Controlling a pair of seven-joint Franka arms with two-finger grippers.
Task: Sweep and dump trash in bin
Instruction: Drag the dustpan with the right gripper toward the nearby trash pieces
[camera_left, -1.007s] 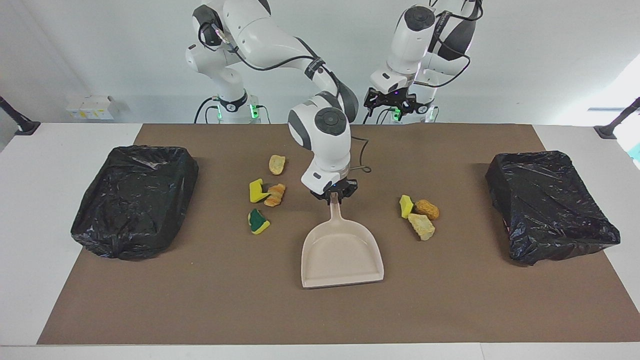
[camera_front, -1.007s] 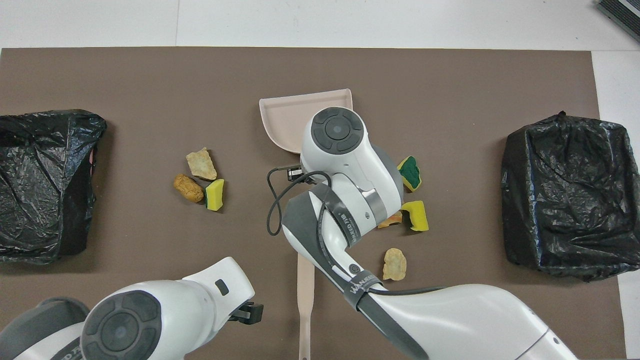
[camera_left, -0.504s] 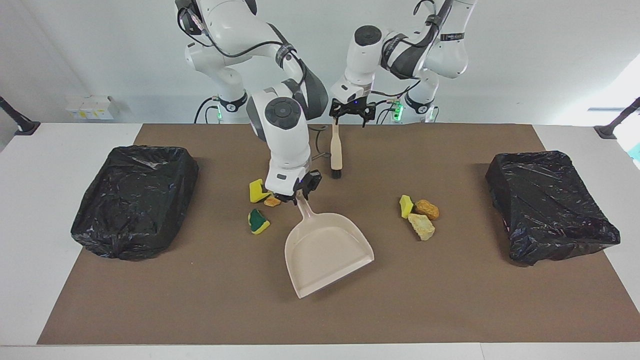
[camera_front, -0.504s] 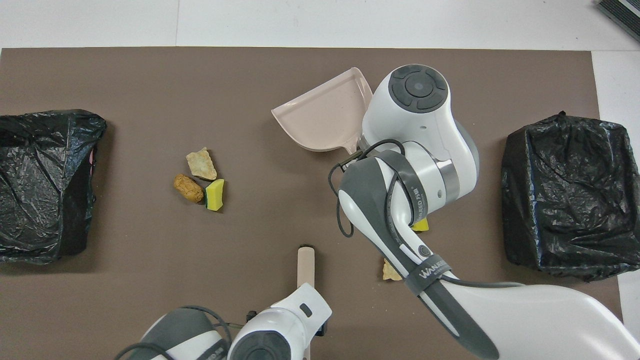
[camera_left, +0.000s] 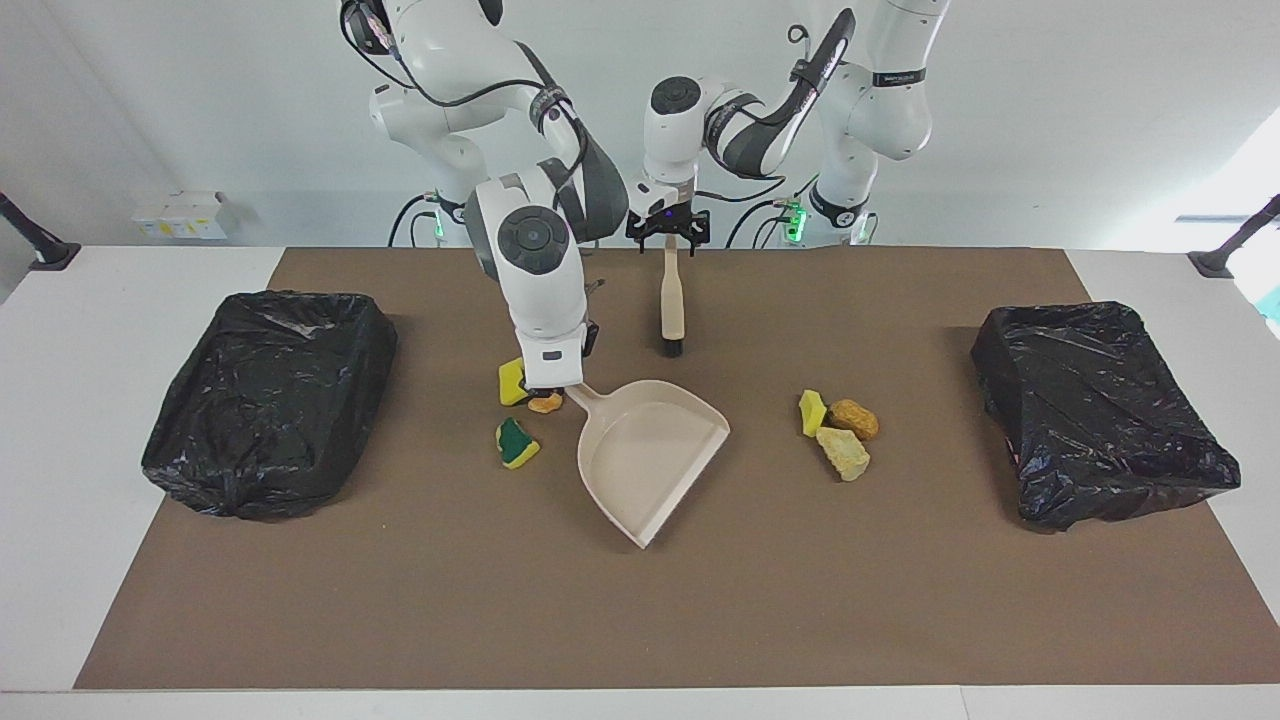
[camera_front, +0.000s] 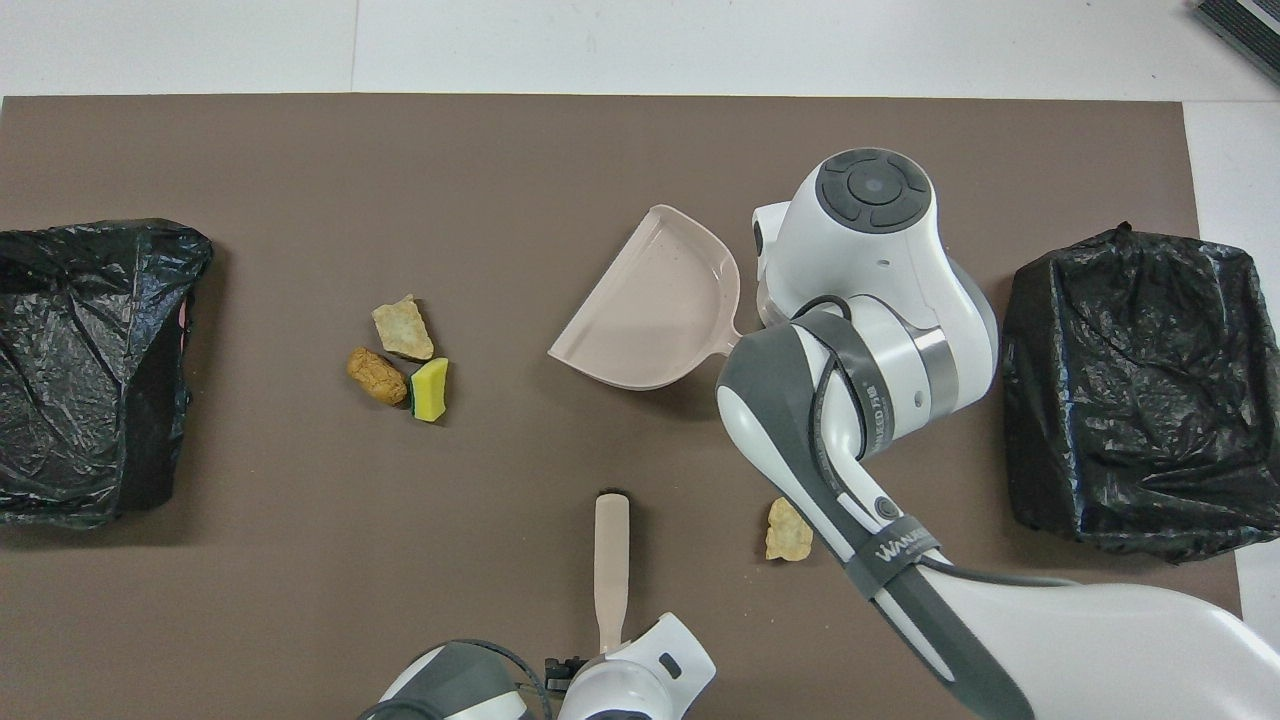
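- right gripper (camera_left: 562, 388) clamped shut on the dustpan (camera_left: 650, 455) handle, low over the mat beside the trash toward the right arm's end
- dustpan pan held over the brown mat (camera_left: 640, 620) mid-table, mouth angled toward the left arm's end
- left gripper (camera_left: 668, 236) over the handle tip of the brush (camera_left: 673, 305), jaws spread wide, not pinching it; brush lying flat, nearer to the robots than the dustpan
- trash in two clusters: yellow sponge (camera_left: 513, 381), orange lump (camera_left: 545, 403), green-yellow sponge (camera_left: 517, 442) next to the dustpan handle, tan lump (camera_front: 788, 530) nearer to the robots
- other cluster toward the left arm's end: yellow sponge piece (camera_left: 812, 412), orange-brown lump (camera_left: 853, 418), beige lump (camera_left: 843, 453), touching one another
- black-bagged bin (camera_left: 268, 398) at the right arm's end, second black-bagged bin (camera_left: 1100, 410) at the left arm's end, no trash visible in either
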